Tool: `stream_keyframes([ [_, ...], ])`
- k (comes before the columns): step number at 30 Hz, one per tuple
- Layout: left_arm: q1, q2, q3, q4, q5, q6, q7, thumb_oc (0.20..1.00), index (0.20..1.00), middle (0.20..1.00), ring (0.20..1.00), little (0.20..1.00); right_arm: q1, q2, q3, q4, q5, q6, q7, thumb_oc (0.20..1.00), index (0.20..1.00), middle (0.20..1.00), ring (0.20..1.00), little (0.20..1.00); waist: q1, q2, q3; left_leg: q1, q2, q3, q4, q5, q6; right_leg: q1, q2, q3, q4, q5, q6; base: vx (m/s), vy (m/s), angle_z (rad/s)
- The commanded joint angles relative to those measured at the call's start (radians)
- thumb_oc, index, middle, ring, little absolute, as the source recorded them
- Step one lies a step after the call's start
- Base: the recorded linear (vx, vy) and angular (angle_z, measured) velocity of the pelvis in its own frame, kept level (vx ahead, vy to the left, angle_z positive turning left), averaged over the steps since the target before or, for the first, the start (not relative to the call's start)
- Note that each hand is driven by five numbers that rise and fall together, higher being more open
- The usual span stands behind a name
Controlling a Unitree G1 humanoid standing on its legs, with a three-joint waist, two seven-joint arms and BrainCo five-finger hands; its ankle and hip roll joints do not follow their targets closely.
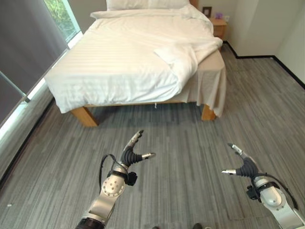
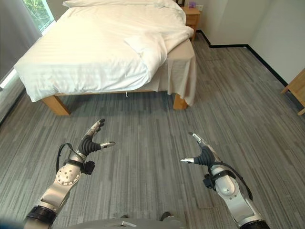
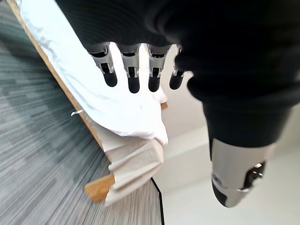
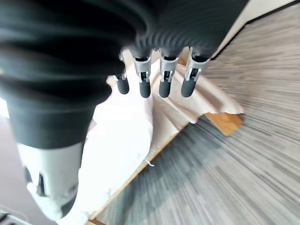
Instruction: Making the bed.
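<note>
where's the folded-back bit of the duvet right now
In the left eye view the folded-back duvet corner lies on the bed's right side near its foot, above the beige sheet, ahead of the right hand.

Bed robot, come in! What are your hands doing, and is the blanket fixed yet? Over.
Left hand and right hand open, empty, above the floor. White duvet folded back at the bed's right corner, beige sheet exposed. Nothing blocking the approach.

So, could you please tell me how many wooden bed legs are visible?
2: the light wooden bed leg at the foot's left corner, and the wooden leg at its right corner, beside the beige sheet. Head-end legs may be hidden.
</note>
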Motion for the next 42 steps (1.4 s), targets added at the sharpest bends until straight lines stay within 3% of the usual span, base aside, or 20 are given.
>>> stream_keyframes([
  [1,-0.04,0.004,-0.006,-0.008,-0.025,-0.056,-0.02,1.0,1.0,1.0,1.0,1.0,-0.035,-0.031,-0.048,-0.057,0.038,-0.054,0.007,1.0,1.0,1.0,1.0,1.0,0.015,0.0,-0.033,-0.017,0.117,-0.05,-0.035,0.11,-0.123,0.049,-0.128,0.0,0.015,0.021,0.152,0.02,-0.034,0.0],
  [8,0.009,-0.009,0.006,-0.008,-0.038,-0.042,-0.037,1.0,1.0,1.0,1.0,1.0,0.0,-0.029,-0.047,-0.082,-0.012,-0.043,0.032,1.0,1.0,1.0,1.0,1.0,0.002,0.011,-0.026,0.018,0.141,-0.032,-0.025,0.111,-0.138,0.061,-0.094,0.031,-0.002,-0.009,0.136,0.01,-0.074,-0.03],
  [11,-0.002,-0.017,0.007,-0.007,-0.068,-0.046,-0.04,1.0,1.0,1.0,1.0,1.0,0.005,-0.043,-0.058,-0.109,-0.01,-0.045,0.038,1.0,1.0,1.0,1.0,1.0,0.009,0.007,0.019,-0.047,0.168,-0.051,0.164,0.117,-0.154,0.08,-0.071,0.063,-0.019,-0.038,0.104,-0.02,-0.156,-0.39],
  [14,-0.028,-0.024,-0.015,0.004,-0.11,-0.045,-0.038,1.0,1.0,1.0,1.0,1.0,0.012,-0.054,-0.066,-0.09,0.005,-0.044,0.026,1.0,1.0,1.0,1.0,1.0,0.029,-0.008,0.084,-0.193,0.258,-0.132,0.433,0.27,-0.211,0.115,-0.047,0.071,-0.033,-0.07,0.062,-0.03,-0.207,-0.44],
  [15,-0.026,-0.027,-0.022,0.002,-0.121,-0.044,-0.044,1.0,1.0,1.0,1.0,1.0,0.02,-0.055,-0.069,-0.083,0.007,-0.039,0.024,1.0,1.0,1.0,1.0,1.0,0.026,-0.015,0.094,-0.218,0.269,-0.139,0.465,0.284,-0.208,0.119,-0.044,0.073,-0.035,-0.08,0.053,0.15,-0.193,-0.29],
  [18,-0.022,-0.054,-0.038,0.013,-0.16,-0.041,-0.03,1.0,1.0,1.0,1.0,1.0,0.006,-0.053,-0.052,-0.077,-0.018,-0.017,0.013,1.0,1.0,1.0,1.0,1.0,0.052,-0.02,0.096,-0.326,0.156,-0.155,0.345,0.181,-0.151,0.131,-0.041,0.116,-0.035,-0.119,0.069,0.27,-0.039,0.0],
  [20,-0.021,-0.068,-0.05,0.014,-0.167,-0.041,-0.014,1.0,1.0,1.0,1.0,1.0,-0.043,-0.064,-0.002,-0.065,-0.042,-0.011,0.006,1.0,1.0,1.0,1.0,1.0,0.078,0.005,0.078,-0.35,0.1,-0.188,0.099,0.236,-0.149,0.145,-0.02,0.156,-0.035,-0.148,0.095,0.45,0.05,-0.56],
  [23,-0.026,-0.078,-0.062,0.007,-0.171,-0.048,-0.006,1.0,1.0,1.0,1.0,1.0,-0.097,-0.054,0.046,-0.051,-0.083,-0.008,-0.002,1.0,1.0,1.0,1.0,1.0,0.108,0.005,0.049,-0.342,0.055,-0.25,0.006,0.241,-0.117,0.189,-0.007,0.201,-0.035,-0.179,0.114,0.5,0.002,-0.77],
  [24,-0.047,-0.074,-0.077,0.012,-0.171,-0.043,0.004,1.0,1.0,1.0,1.0,1.0,-0.105,-0.033,0.067,-0.05,-0.096,-0.013,-0.01,1.0,1.0,1.0,1.0,1.0,0.121,-0.037,0.045,-0.337,0.024,-0.245,0.037,0.214,-0.087,0.217,-0.016,0.23,0.012,-0.184,0.107,0.65,0.039,-0.8],
  [25,-0.055,-0.067,-0.085,0.012,-0.167,-0.042,0.003,1.0,1.0,1.0,1.0,1.0,-0.107,-0.021,0.076,-0.051,-0.095,-0.019,-0.008,1.0,1.0,1.0,1.0,1.0,0.124,-0.055,0.047,-0.315,0.011,-0.228,0.044,0.187,-0.063,0.188,-0.021,0.245,0.12,-0.188,0.122,0.63,0.084,-1.18],
  [26,-0.086,-0.052,-0.106,0.024,-0.154,-0.035,0.012,1.0,1.0,1.0,1.0,1.0,-0.125,-0.008,0.095,-0.044,-0.102,-0.012,-0.009,1.0,1.0,1.0,1.0,1.0,0.102,-0.069,0.053,-0.24,-0.01,-0.203,0.035,0.136,-0.03,0.067,-0.048,0.254,0.368,-0.09,0.198,0.56,0.111,-1.17],
  [27,-0.115,-0.036,-0.118,0.021,-0.138,-0.026,0.029,1.0,1.0,1.0,1.0,1.0,-0.147,0.008,0.105,-0.059,-0.1,-0.007,-0.001,1.0,1.0,1.0,1.0,1.0,0.064,-0.047,0.064,-0.164,0.003,-0.198,0.011,0.108,-0.011,-0.051,-0.052,0.261,0.573,0.058,0.226,0.55,0.133,-0.85],
  [29,-0.127,-0.03,-0.126,0.01,-0.136,-0.028,0.032,1.0,1.0,1.0,1.0,1.0,-0.143,0.018,0.106,-0.078,-0.096,-0.008,0.004,1.0,1.0,1.0,1.0,1.0,0.036,-0.012,0.072,-0.097,0.021,-0.201,-0.02,0.09,-0.004,-0.149,-0.047,0.256,0.678,0.071,0.226,0.4,0.117,0.01],
  [31,-0.139,-0.03,-0.124,-0.004,-0.144,-0.03,0.035,1.0,1.0,1.0,1.0,1.0,-0.132,0.021,0.1,-0.095,-0.086,-0.012,0.003,1.0,1.0,1.0,1.0,1.0,0.004,-0.004,0.083,-0.037,0.003,-0.211,-0.032,0.056,-0.007,-0.237,-0.061,0.237,0.613,0.033,0.211,0.48,0.005,0.29],
  [33,-0.137,-0.033,-0.121,-0.011,-0.148,-0.038,0.025,1.0,1.0,1.0,1.0,1.0,-0.122,0.028,0.101,-0.092,-0.077,-0.008,-0.003,1.0,1.0,1.0,1.0,1.0,-0.029,-0.017,0.086,0.019,-0.022,-0.237,-0.033,0.004,-0.024,-0.258,-0.091,0.226,0.387,-0.015,0.169,0.61,-0.206,0.55],
  [34,-0.135,-0.035,-0.12,-0.008,-0.15,-0.039,0.024,1.0,1.0,1.0,1.0,1.0,-0.114,0.034,0.098,-0.086,-0.076,-0.004,-0.01,1.0,1.0,1.0,1.0,1.0,-0.047,-0.026,0.085,0.048,-0.026,-0.258,-0.035,-0.019,-0.036,-0.279,-0.103,0.266,0.265,-0.005,0.162,0.54,-0.225,0.88],
  [36,-0.136,-0.042,-0.101,0.013,-0.153,-0.046,0.024,1.0,1.0,1.0,1.0,1.0,-0.099,0.043,0.097,-0.092,-0.081,0.004,-0.009,1.0,1.0,1.0,1.0,1.0,-0.072,-0.023,0.083,0.11,-0.008,-0.292,-0.035,-0.075,-0.061,-0.281,-0.139,0.321,0.092,0.075,0.194,0.67,-0.272,1.16],
  [38,-0.133,-0.052,-0.088,0.025,-0.148,-0.044,0.019,1.0,1.0,1.0,1.0,1.0,-0.068,0.04,0.081,-0.107,-0.097,0.014,0.004,1.0,1.0,1.0,1.0,1.0,-0.083,-0.039,0.061,0.187,-0.014,-0.315,-0.035,-0.14,-0.071,-0.272,-0.161,0.326,0.069,0.108,0.197,0.73,-0.301,1.32],
  [40,-0.108,-0.06,-0.089,0.02,-0.143,-0.048,0.013,1.0,1.0,1.0,1.0,1.0,-0.051,0.041,0.079,-0.109,-0.097,0.012,0.014,1.0,1.0,1.0,1.0,1.0,-0.082,-0.04,0.048,0.217,0.0,-0.335,-0.007,-0.163,-0.083,-0.242,-0.164,0.308,0.076,0.114,0.189,0.47,-0.257,0.58],
  [42,-0.098,-0.077,-0.095,0.026,-0.162,-0.05,0.018,1.0,1.0,1.0,1.0,1.0,-0.056,0.033,0.091,-0.088,-0.094,0.008,0.015,1.0,1.0,1.0,1.0,1.0,-0.078,-0.024,0.05,0.168,0.039,-0.359,0.124,-0.097,-0.113,-0.208,-0.134,0.287,0.089,0.103,0.159,0.27,-0.306,0.44],
])
